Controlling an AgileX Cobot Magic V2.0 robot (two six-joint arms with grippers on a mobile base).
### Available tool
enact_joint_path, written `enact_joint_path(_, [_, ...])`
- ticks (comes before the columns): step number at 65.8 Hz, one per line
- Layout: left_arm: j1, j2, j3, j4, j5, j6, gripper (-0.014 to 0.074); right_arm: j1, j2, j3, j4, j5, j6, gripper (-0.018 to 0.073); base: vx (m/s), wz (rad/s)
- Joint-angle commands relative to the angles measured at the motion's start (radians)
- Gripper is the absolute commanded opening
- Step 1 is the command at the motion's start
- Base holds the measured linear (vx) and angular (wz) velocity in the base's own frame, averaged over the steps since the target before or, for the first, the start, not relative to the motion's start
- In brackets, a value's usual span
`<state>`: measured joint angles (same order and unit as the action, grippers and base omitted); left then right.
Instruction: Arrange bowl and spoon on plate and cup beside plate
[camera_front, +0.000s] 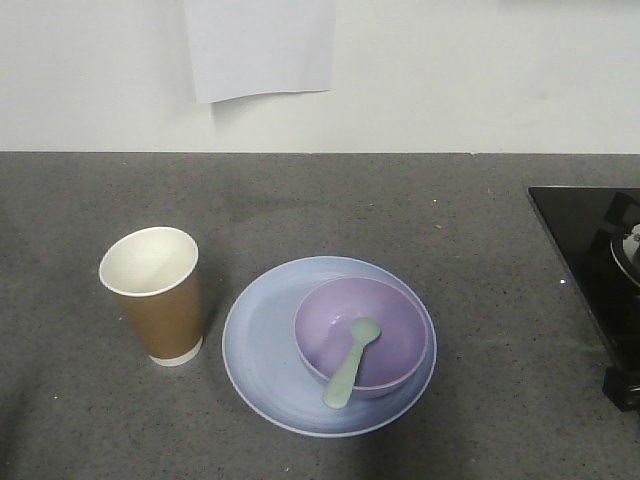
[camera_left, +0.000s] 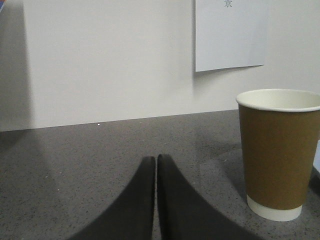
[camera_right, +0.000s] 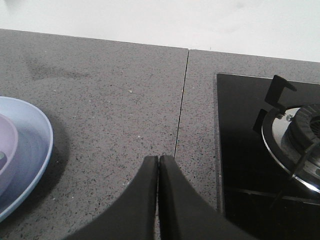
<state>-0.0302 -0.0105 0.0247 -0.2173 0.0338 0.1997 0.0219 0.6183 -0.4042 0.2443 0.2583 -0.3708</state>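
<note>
A lavender bowl (camera_front: 362, 336) sits inside a pale blue plate (camera_front: 262, 350), a mint-green spoon (camera_front: 352, 362) lying in it with its head down in the bowl and its handle propped over the near rim, while a brown paper cup (camera_front: 154, 293) stands upright just beside the plate on the grey table (camera_front: 330, 200). By the look of it the arrangement is complete. The left tool (camera_left: 156, 165) rests low over the table with its two dark fingers pressed together and nothing between them, the cup close by to its right; the right tool (camera_right: 158, 167) is likewise closed on nothing, the plate's rim to its left and a black gas hob (camera_right: 260, 165) to its right. The risk now lies in withdrawal: a sideways sweep of the left tool could tip the light, tall cup, and a leftward swing of the right tool could nudge the plate and slide the spoon's overhanging handle off the bowl. The count: one bowl, one spoon, one plate, one cup, two tools, one hob, and one sheet of paper (camera_front: 260, 45) on the wall behind.
</note>
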Motion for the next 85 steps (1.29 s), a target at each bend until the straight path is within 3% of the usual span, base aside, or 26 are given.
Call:
enact_joint_path(1, [0.000, -0.008, 0.031, -0.002, -0.072, -0.036, -0.0007, -0.003, 0.000, -0.028, 0.005, -0.064, -0.007, -0.0005, 0.00, 0.00])
enact_joint_path(6, [0.000, -0.008, 0.031, 0.033, -0.080, -0.081, -0.0007, -0.003, 0.000, -0.028, 0.005, -0.064, -0.007, -0.0005, 0.00, 0.00])
enact_joint_path(19, [0.000, -0.008, 0.031, 0.264, -0.082, -0.325, -0.0007, -0.003, 0.000, -0.028, 0.005, -0.064, -0.007, -0.0005, 0.00, 0.00])
enact_joint_path(25, [0.000, -0.008, 0.031, 0.265, -0.080, -0.373, -0.0007, -0.003, 0.000, -0.028, 0.005, -0.063, -0.007, -0.0005, 0.00, 0.00])
enact_joint_path(85, [0.000, -0.008, 0.031, 0.265, -0.079, -0.373, -0.0007, 0.000, 0.001, -0.028, 0.005, -0.063, -0.007, -0.0005, 0.00, 0.00])
